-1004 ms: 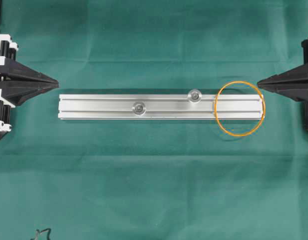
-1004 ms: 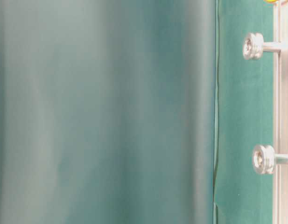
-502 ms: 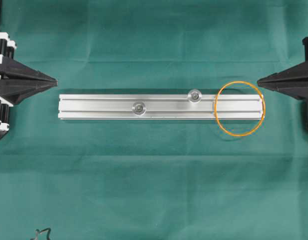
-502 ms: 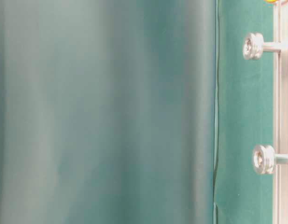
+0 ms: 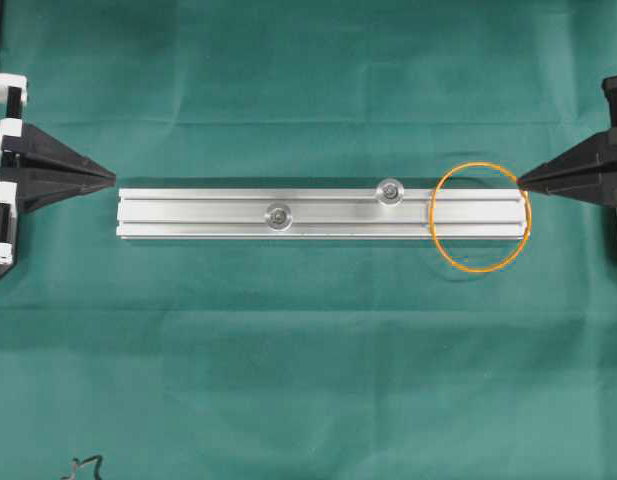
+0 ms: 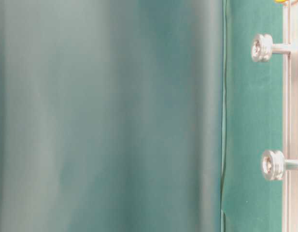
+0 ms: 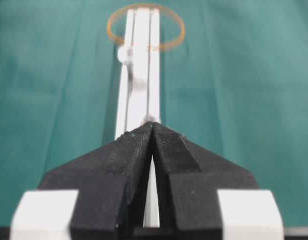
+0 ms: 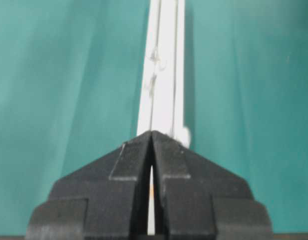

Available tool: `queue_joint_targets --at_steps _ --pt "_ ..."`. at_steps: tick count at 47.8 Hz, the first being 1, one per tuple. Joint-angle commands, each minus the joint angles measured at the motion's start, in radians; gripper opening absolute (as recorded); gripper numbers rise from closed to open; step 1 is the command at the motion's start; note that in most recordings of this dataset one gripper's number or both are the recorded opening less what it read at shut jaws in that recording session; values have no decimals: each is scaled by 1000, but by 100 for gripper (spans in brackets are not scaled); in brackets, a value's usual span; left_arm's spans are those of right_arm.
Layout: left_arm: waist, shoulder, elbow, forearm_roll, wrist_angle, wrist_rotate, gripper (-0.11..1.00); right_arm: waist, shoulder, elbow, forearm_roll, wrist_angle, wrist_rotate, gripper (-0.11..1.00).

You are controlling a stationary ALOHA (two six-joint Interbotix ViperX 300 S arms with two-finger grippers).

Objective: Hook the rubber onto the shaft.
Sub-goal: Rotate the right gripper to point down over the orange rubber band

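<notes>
Green cloth [image 5: 308,380] covers the whole table under you, creased in wide folds.

Two grippers, both pinched to a point with nothing between the tips. Your left gripper [image 5: 112,178] sits off the left end of the rail, tip aimed along it; its wrist view shows the black fingers [image 7: 169,146] meeting in a thin seam. Your right gripper [image 5: 519,180] sits off the right end, tip just beside the orange loop, whether touching it you cannot tell; its fingers [image 8: 169,155] are pressed together the same way.

One silver rail [image 5: 188,214], lying flat, running left to right between the two tips. Two shafts stand on it: one shaft [image 5: 279,216] near the middle, another shaft [image 5: 390,191] further right at the far edge. One rubber [image 5: 481,217], draped as an open ring over the rail's right end, around neither shaft.

Overhead gives you the full layout. Table-level shows only the two knobbed shaft heads [image 6: 262,47] [image 6: 272,165] side-on, plus a sliver of orange at the top corner. Left wrist sees the ring [image 7: 146,27] at the rail's far end; right wrist shows almost none of it.
</notes>
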Motion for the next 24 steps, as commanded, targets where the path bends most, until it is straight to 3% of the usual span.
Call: queue_joint_targets --at_steps 1,9,24 --pt "2 9 -46 2 61 0 0 -3 20 -52 5 100 18 3" --pt "2 14 -57 2 107 0 0 -3 52 -86 5 235 41 3" --pt "2 18 -58 2 107 -2 0 -3 86 -112 5 258 44 3"
